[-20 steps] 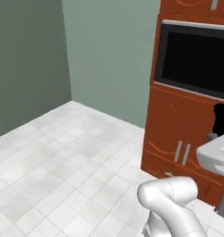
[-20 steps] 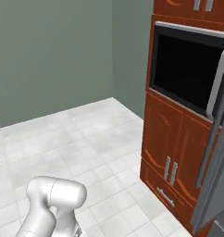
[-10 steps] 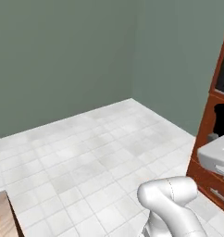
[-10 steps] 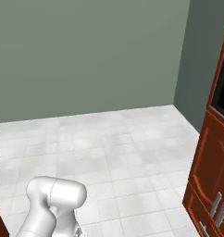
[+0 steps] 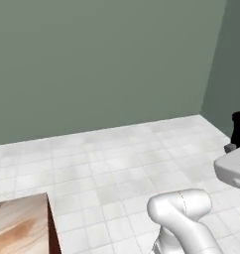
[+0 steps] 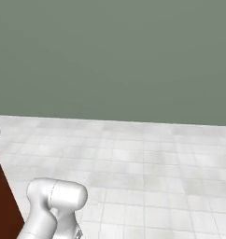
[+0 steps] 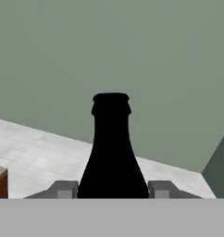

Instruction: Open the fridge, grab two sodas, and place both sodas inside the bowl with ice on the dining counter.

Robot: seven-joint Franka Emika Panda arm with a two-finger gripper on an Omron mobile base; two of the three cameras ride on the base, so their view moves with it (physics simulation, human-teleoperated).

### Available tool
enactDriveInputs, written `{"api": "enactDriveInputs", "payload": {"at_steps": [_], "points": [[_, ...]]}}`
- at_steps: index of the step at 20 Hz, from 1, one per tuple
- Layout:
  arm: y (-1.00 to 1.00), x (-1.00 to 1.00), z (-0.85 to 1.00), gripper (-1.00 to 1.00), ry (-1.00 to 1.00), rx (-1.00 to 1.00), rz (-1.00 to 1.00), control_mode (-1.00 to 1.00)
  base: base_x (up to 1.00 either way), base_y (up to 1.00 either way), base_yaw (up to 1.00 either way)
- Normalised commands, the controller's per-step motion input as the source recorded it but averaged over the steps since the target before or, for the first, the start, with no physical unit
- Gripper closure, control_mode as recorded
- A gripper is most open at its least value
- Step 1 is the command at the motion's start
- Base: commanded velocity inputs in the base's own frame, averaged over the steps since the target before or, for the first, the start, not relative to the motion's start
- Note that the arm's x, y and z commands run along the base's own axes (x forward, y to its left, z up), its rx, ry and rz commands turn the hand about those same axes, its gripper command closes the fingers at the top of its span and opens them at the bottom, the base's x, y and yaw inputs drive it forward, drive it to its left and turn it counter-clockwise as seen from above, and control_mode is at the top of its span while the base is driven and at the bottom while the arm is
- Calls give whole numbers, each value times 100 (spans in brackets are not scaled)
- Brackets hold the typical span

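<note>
In the left base view my white arm (image 5: 184,218) rises from the lower right over a pale tiled floor (image 5: 117,163), with a grey-green wall (image 5: 102,59) behind it. At the right edge the dark neck of a soda (image 5: 238,130) stands upright above a white part of my arm. In the lower left corner is a wooden top with a red-brown side (image 5: 20,225). In the right base view my arm's white elbow sits at the lower left, the same tiled floor spreads out ahead and the wall closes the background; a dark red-brown panel (image 6: 3,200) shows at the left edge, just beside my arm. In the hand view the soda fills the middle, black, upright, its narrow neck and cap pointing up, its wider body set between my two fingertips. My gripper (image 7: 112,190) is closed on the bottle, one fingertip touching each side of its body. Behind it lie the tiled floor and the wall, with a corner of brown wood at the left edge.
</note>
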Motion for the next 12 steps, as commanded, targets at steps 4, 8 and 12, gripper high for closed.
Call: {"api": "enactDriveInputs", "payload": {"at_steps": [4, 8, 12], "points": [[0, 0, 0, 100, 0, 0, 0, 100, 100, 1, 41], [0, 0, 0, 100, 0, 0, 0, 100, 100, 0, 40], [0, 0, 0, 100, 0, 0, 0, 100, 100, 0, 40]]}}
